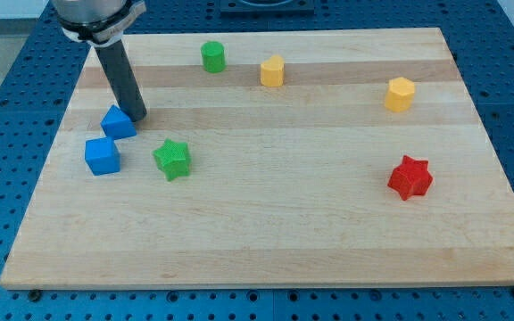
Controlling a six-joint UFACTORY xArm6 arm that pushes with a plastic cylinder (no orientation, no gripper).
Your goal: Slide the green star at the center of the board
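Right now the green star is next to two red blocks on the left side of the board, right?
Not quite. The camera view shows the green star on the view's left beside two blue blocks, not red ones. My tip sits by the upper blue block.

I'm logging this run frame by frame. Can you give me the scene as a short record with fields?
board: wooden board
target: green star, left of centre
my tip: at the upper right of a blue block, up-left of the star, apart from it
other blue: blue cube, left of the star
top: green cylinder, yellow block
right: yellow block, red star
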